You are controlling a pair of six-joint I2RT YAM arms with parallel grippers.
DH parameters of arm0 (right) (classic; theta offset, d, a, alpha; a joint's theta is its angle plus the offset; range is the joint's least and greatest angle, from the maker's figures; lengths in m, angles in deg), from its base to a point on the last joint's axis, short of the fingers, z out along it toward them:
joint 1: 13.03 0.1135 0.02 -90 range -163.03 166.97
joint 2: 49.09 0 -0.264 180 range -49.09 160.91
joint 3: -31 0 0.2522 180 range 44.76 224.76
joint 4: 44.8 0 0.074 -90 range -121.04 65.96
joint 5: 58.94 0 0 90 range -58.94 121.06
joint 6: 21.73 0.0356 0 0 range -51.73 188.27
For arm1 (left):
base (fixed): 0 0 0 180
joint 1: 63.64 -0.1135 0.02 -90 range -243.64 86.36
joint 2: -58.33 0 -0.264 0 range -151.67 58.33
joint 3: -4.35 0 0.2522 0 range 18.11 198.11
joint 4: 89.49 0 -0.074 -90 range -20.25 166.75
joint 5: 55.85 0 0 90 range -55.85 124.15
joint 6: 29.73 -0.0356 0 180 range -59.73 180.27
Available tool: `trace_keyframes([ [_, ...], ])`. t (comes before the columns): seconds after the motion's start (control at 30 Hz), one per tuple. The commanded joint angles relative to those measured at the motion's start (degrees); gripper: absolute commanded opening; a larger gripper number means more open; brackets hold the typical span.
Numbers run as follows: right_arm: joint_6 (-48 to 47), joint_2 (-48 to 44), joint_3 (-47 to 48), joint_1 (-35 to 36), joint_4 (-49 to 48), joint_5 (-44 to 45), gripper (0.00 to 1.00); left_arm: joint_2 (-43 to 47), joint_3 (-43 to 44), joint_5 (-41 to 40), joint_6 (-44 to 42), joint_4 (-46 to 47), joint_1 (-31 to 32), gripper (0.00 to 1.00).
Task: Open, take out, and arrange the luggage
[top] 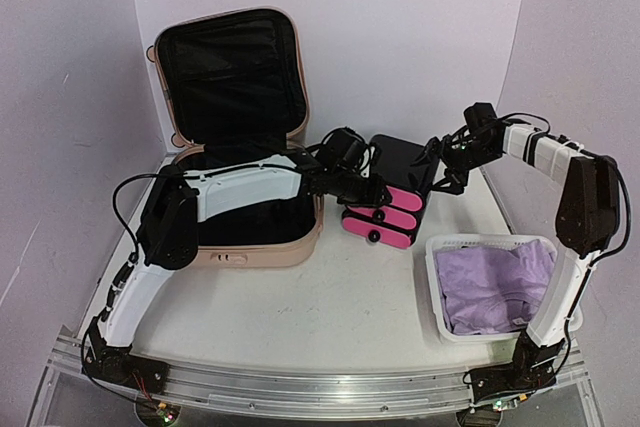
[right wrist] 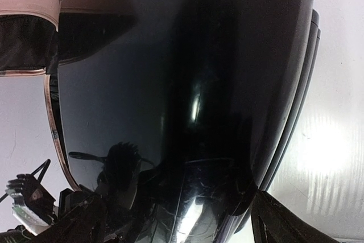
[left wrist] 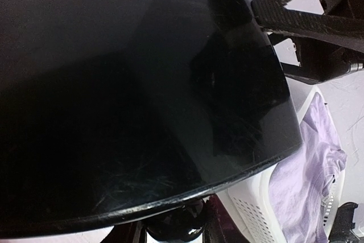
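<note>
The suitcase [top: 240,97] sits in the upper left of the top view. It is pink and it is open. Its lid stands up against the back wall, and the black inside shows. Its bottom half lies flat on the bench [top: 340,317].

The left arm [top: 240,187] starts at the lower left and stretches across the open suitcase toward the middle. Its jaws are at the left side of the box [top: 400,162]. The left wrist view is almost all shiny black box, but these jaws are clenched on it.

The box is in the middle of the frame, just right of the suitcase. It is black with pink drawers, and it looks tipped.

The right arm [top: 585,207] comes in from the right edge and bends over to the box's upper right corner. Its jaws are spread wide with the box between them. I cannot tell if they squeeze it.

In the lower right is a white basket [top: 440,247] on the bench. A purple cloth [top: 495,282] lies inside it.
</note>
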Motion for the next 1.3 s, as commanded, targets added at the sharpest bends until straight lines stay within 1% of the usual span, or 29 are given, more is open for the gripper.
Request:
trace_keyframes([
  [0.0,-0.95,0.93,2.09,-1.17,-0.94,1.72,0.87,0.97,3.17,-0.59,-0.50,3.63,2.98,0.08],
  [0.13,-0.94,2.54,2.54,-2.55,-0.90,1.23,0.85,2.46,1.11,-0.95,-0.15,3.56,4.38,0.07],
  [0.3,-1.08,3.64,2.26,-3.84,-0.92,0.58,0.85,6.94,-4.77,-1.02,0.70,3.61,5.35,0.08],
  [0.57,-1.30,3.52,2.52,-3.97,-0.83,-0.06,0.85,15.57,-16.85,-1.52,2.82,3.94,6.18,0.13],
  [0.7,-1.21,3.47,2.95,-4.01,-0.82,-0.23,0.85,17.59,-19.51,-0.27,4.02,4.58,6.54,0.18],
  [0.77,-1.21,3.31,3.18,-4.02,-0.83,-0.06,0.85,17.75,-19.64,0.30,4.06,4.69,6.56,0.24],
  [0.8,-1.21,3.23,3.34,-3.96,-0.81,0.04,0.85,17.86,-19.62,0.49,3.87,4.70,6.56,0.28],
  [0.87,-1.38,2.89,3.56,-3.97,-0.81,0.19,0.85,18.37,-19.84,0.93,2.78,4.61,6.56,0.46],
  [0.93,-1.78,2.25,3.55,-3.97,-0.68,0.38,0.85,19.89,-20.97,2.05,1.23,4.62,6.56,0.57],
  [1.03,-2.94,0.51,2.98,-4.00,0.07,0.90,0.86,24.42,-24.84,0.87,-2.25,4.61,6.57,0.70],
  [1.17,-5.56,-3.29,0.26,-4.05,1.47,1.81,0.93,34.25,-33.10,-2.89,-8.29,4.23,6.15,0.79],
  [1.27,-8.31,-6.17,-0.51,-3.98,4.07,3.04,0.96,41.80,-39.26,-4.42,-10.44,1.27,3.59,0.82],
])
